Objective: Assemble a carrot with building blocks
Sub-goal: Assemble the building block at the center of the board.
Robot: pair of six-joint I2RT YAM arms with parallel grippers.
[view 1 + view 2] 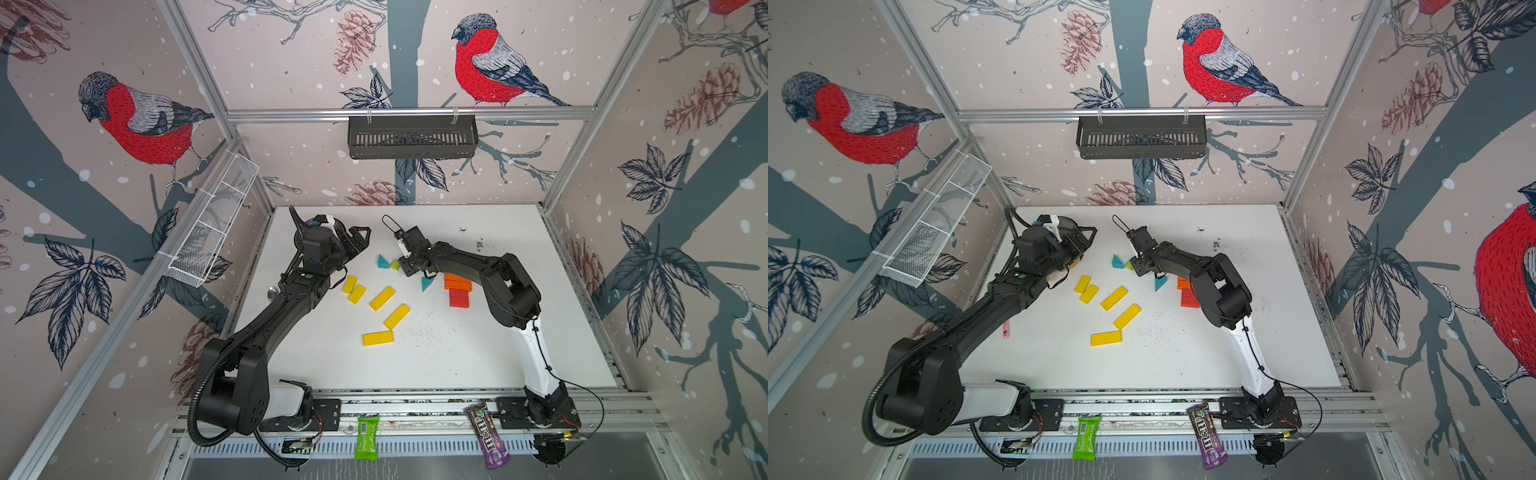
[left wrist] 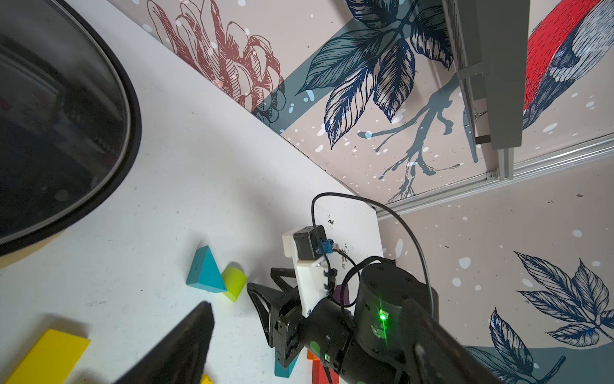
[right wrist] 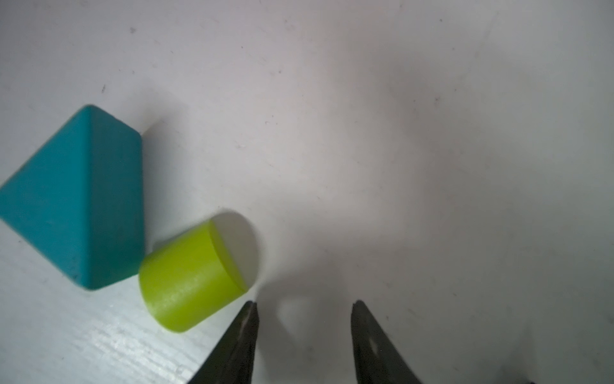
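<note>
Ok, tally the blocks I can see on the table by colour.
Yellow bars: 5
Teal triangles: 2
Lime-green block: 1
Orange bars: 2 showing, partly hidden
Red bars: 2 showing, partly hidden
Purple block: 1, glimpsed in the left wrist view
Total: 13 showing

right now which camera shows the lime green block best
The right wrist view: the lime green block appears close up, lying on its side beside the teal triangle. The left wrist view shows the block smaller; both top views show only a tiny green speck.
</note>
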